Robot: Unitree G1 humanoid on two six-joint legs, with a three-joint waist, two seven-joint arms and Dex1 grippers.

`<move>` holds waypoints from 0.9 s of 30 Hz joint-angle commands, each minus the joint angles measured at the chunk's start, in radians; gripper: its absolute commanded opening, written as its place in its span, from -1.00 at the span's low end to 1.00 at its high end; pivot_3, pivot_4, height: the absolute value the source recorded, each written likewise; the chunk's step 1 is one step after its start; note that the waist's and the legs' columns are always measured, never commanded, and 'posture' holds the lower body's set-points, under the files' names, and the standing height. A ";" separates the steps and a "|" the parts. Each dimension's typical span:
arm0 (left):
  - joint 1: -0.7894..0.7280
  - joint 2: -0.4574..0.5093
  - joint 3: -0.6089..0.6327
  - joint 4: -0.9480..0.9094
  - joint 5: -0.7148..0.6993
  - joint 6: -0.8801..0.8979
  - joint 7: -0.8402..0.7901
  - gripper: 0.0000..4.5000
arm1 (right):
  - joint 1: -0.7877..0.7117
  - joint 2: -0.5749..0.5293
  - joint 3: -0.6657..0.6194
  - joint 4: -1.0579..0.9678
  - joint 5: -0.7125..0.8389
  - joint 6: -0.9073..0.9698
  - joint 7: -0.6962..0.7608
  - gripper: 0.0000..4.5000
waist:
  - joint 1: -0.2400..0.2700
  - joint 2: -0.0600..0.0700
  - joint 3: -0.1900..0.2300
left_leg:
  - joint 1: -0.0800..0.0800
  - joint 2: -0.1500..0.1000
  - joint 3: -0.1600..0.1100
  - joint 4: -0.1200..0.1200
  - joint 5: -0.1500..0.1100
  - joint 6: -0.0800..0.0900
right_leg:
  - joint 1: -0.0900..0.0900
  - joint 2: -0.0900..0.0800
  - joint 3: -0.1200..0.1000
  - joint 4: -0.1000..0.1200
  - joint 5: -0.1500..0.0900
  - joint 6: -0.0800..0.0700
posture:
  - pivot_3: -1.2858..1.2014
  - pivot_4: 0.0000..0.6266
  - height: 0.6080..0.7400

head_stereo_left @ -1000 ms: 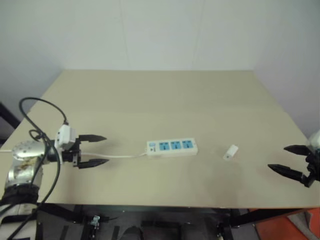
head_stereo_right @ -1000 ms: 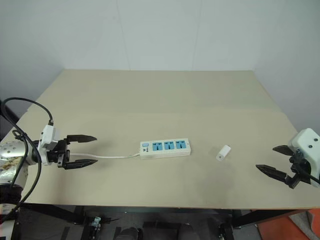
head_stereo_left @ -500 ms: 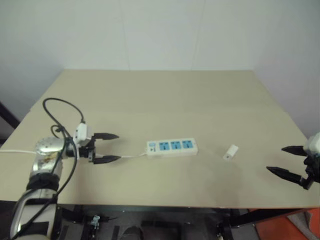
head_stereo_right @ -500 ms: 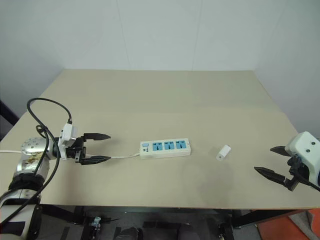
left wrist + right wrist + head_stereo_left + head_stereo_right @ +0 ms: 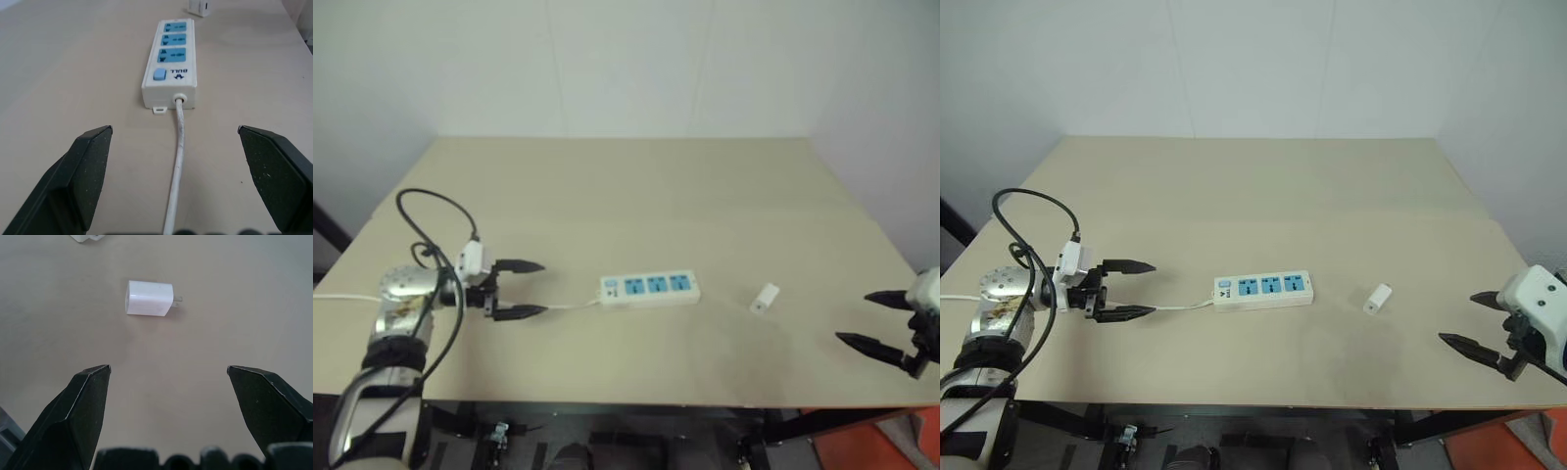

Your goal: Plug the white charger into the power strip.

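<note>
Right eye view, left gripper: black jaws wide apart, empty, straddling the thin white cord.
Power strip: long flat white plastic bar, three blue outlets, mid-table.
White charger: small smooth boxy plastic adapter lying just right of strip; probably light, rigid, slippery; grip its flat sides.
Right gripper: fingers spread, empty.

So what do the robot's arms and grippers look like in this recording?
Each gripper has two black, tapered, pointed fingers and carries a white camera box: left gripper, right gripper. The left arm has a silver metallic wrist segment with black cables looping over it.
</note>
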 commanded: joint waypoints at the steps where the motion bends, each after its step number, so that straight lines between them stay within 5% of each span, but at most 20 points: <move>1: -0.046 -0.041 -0.022 0.055 -0.043 -0.026 -0.003 0.99 | -0.033 -0.003 0.000 0.005 -0.002 -0.037 -0.017 1.00 | 0.001 0.000 0.000 | 0.000 0.000 0.000 0.000 0.000 0.000 | 0.000 0.000 0.000 0.000 0.000 0.000 | 0.03 -0.52 1.00; 10: -0.268 -0.258 -0.045 0.390 0.059 -0.159 -0.003 0.99 | -0.107 0.029 0.092 -0.101 0.041 0.000 -0.076 1.00 | 0.010 -0.001 0.000 | -0.002 -0.003 -0.001 0.002 0.000 0.000 | 0.000 -0.001 0.000 0.000 0.001 0.000 | 0.03 -0.52 1.00; 27: -0.350 -0.379 -0.025 0.557 0.280 -0.214 0.232 0.99 | 0.007 0.092 0.013 -0.274 0.065 0.070 -0.132 1.00 | 0.009 -0.002 0.000 | -0.001 -0.004 -0.002 0.001 0.000 0.000 | 0.000 -0.002 0.000 0.000 0.001 0.001 | 0.03 -0.52 1.00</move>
